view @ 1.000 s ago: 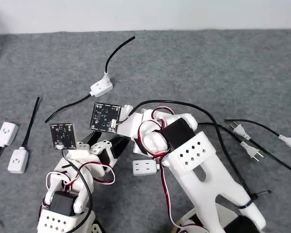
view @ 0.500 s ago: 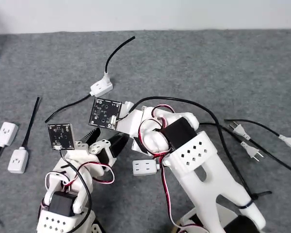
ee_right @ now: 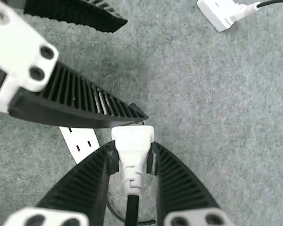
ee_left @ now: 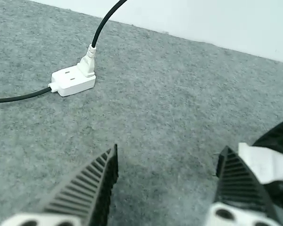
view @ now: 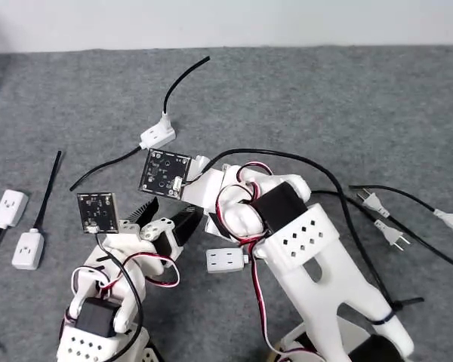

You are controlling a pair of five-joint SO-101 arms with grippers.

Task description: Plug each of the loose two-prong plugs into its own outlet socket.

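Observation:
My right gripper [ee_right: 132, 146] is shut on a white two-prong plug [ee_right: 132, 149] with a black cord, held well above the grey mat. A loose white outlet [ee_right: 80, 143] lies just beside the plug; in the high view this outlet [view: 226, 260] sits under the right arm's wrist. My left gripper [ee_left: 170, 153] is open with nothing in it, and one of its fingers [ee_right: 80, 106] lies right next to the held plug [ee_left: 264, 162]. Farther off, another outlet [ee_left: 73, 80] has a plug in it. Three loose plugs [view: 371, 200] [view: 392, 235] [view: 449, 220] lie at the right.
Two more white outlets [view: 11, 207] [view: 28, 249] lie at the left edge of the mat. Black cords trail across the right side and around the right arm [view: 302, 241]. Open mat stretches along the far side.
The right arm's wrist has risen slightly with the plug still in its gripper. The left arm has hardly moved.

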